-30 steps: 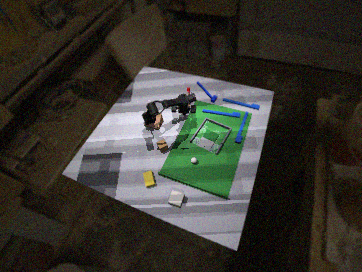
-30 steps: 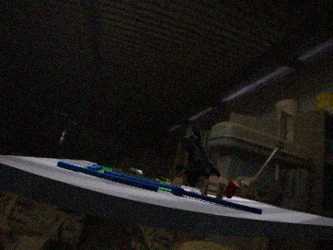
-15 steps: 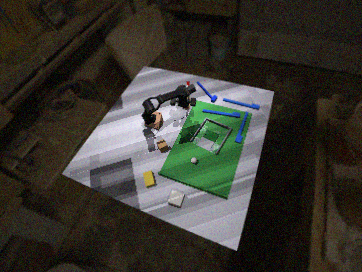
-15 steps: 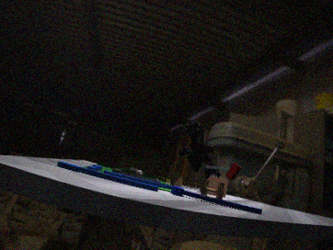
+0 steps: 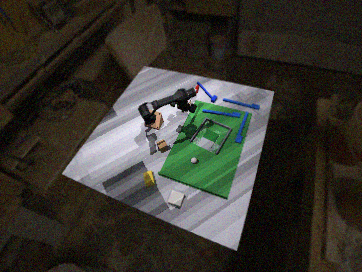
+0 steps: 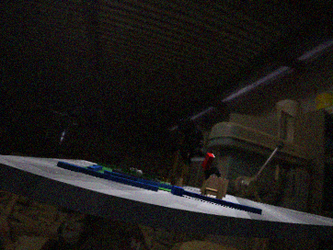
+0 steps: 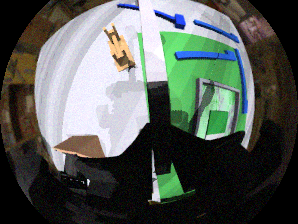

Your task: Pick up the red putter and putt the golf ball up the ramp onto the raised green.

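The red putter shows as a small red part [image 5: 197, 88] [image 6: 209, 159] beside the arm's far end, above the table. My gripper [image 5: 192, 107] [image 7: 154, 125] is shut on the putter; in the wrist view, its pale, dark-ended shaft [image 7: 153, 55] runs up from between the fingers. Contact with the table is unclear. The white golf ball [image 5: 194, 160] rests on the green mat [image 5: 220, 186] [image 7: 169, 50], on the near side of the grey-framed ramp area [image 5: 230, 135] [image 7: 199, 102]. A green patch [image 7: 217, 124] shows inside the frame in the wrist view. The ball is not clearly visible there.
Blue putters [image 5: 241, 104] [image 7: 205, 55] lie around the mat's far end and right side. A tan notched stand [image 6: 213, 187] [image 7: 120, 52] and a brown block [image 7: 82, 145] are left of the mat in the wrist view. A yellow block [image 5: 149, 178] and white block [image 5: 176, 198] lie near the front.
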Available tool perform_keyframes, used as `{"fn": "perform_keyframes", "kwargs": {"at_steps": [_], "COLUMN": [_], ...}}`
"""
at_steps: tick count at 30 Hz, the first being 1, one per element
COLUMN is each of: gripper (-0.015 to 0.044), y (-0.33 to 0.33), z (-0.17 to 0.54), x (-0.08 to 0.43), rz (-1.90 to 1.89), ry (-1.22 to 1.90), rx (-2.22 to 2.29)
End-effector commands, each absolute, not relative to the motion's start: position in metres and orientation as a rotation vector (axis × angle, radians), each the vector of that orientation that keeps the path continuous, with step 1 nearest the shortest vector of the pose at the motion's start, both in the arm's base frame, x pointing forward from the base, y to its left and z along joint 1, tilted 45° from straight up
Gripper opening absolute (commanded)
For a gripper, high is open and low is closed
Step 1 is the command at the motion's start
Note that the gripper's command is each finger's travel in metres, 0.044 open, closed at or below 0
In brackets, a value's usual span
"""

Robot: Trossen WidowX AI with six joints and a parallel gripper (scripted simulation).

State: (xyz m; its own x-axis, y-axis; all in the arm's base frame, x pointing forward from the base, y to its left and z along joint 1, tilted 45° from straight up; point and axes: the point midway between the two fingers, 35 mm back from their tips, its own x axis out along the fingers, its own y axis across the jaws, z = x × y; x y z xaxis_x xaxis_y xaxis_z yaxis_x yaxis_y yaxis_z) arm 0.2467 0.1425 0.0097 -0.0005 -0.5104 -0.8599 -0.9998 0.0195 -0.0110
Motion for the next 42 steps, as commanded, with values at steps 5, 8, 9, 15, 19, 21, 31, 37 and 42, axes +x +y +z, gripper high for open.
{"fn": "perform_keyframes", "kwargs": {"at_steps": [5,8,9,15,19,21,31,37,42], "gripper": [0.0000,0.0000,0.0000,0.0000,0.0000,0.0000,0.0000,0.0000,0.0000], "y": [0.110,0.094,0.089,0.055,0.032,0.020,-0.036,-0.067,-0.074], "z": [0.059,0.077,0.083,0.119,0.142,0.153,0.208,0.238,0.245], "x": [0.268,0.273,0.274,0.277,0.276,0.273,0.249,0.225,0.218], "rz": [0.594,0.480,0.443,0.219,0.071,-0.002,-0.360,-0.568,-0.619], "ry": [1.597,1.597,1.596,1.580,1.560,1.548,1.457,1.380,1.358], "rx": [-1.398,-1.326,-1.302,-1.155,-1.055,-1.005,-0.754,-0.604,-0.567]}}
